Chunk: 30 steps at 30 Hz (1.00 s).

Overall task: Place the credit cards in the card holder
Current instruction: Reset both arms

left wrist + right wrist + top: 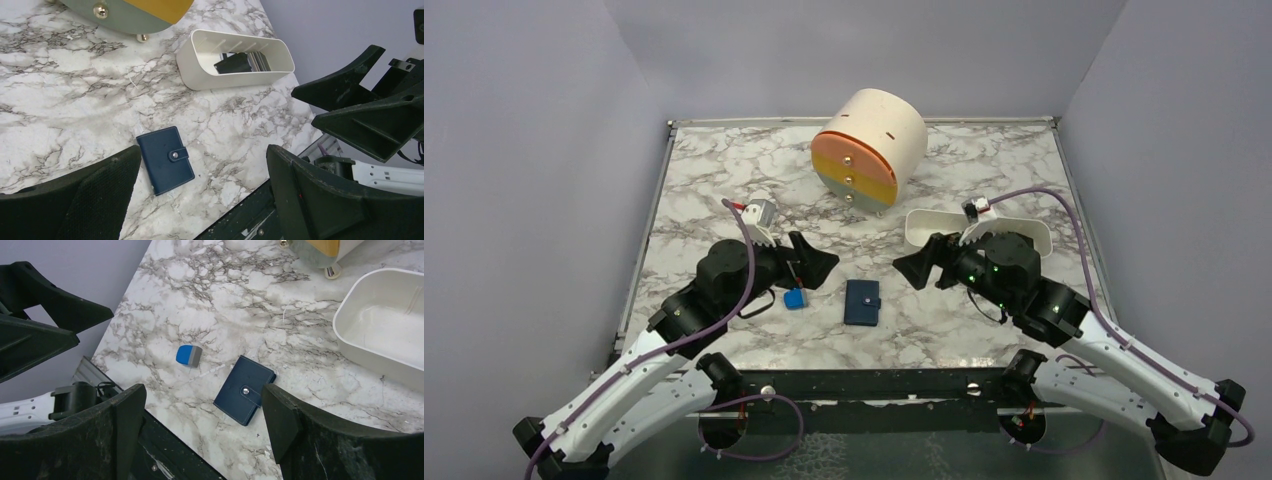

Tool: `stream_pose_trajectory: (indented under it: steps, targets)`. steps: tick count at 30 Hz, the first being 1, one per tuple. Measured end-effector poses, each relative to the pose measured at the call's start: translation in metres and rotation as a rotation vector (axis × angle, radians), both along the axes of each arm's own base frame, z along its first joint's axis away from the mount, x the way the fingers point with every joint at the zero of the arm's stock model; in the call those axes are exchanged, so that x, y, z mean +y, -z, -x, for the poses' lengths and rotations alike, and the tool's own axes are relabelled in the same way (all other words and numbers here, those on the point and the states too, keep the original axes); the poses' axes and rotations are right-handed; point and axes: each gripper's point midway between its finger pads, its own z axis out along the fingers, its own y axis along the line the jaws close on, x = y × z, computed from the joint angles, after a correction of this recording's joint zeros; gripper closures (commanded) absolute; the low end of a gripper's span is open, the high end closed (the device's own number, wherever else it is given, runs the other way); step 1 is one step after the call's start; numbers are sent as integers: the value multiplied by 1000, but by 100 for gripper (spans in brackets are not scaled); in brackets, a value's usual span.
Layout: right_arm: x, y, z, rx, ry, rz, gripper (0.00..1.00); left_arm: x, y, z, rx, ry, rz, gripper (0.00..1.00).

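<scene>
card holder (862, 302): snapped shut, flat on desk (724, 170);
left gripper (817, 262): wide, empty;
right gripper (916, 268): wide, empty;
credit cards (257, 61): in white tray (200, 65)

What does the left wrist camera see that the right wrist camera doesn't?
Only the left wrist view looks into the part of the white oblong plastic tray where a dark object and what look like thin pale cards sit. Only the right wrist view shows the small bright blue block with a grey end. Both show the closed navy snap-tab wallet lying flat on the marble table.
</scene>
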Motion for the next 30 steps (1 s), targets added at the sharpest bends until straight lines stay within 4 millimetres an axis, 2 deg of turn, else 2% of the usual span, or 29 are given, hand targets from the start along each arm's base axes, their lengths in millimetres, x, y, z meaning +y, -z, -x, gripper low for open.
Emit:
stream_pose_trajectory:
  steps: [9, 16, 19, 21, 24, 27, 30]
  targets:
    - [0, -2, -3, -6, 8, 11, 14, 6, -7, -6, -38, -35, -15, 1]
    - [-1, -43, -6, -76, 11, -20, 14, 3, -40, -15, -101, -43, -13, 1]
    - [-4, -49, -5, -96, 13, -30, 13, 3, -41, -17, -107, -45, -22, 1]
    - [-5, -46, -5, -104, 14, -33, 13, 2, -38, -19, -104, -48, -32, 1]
    - [-4, -31, -5, -81, 19, -30, 12, 0, -26, -22, -84, -51, -48, 1]
    - [-2, -8, -6, -34, 24, -10, 12, -2, -1, -24, -35, -50, -86, 1]
    - [1, 8, -7, 1, 27, 11, 10, -1, 14, -23, -7, -51, -102, 1]
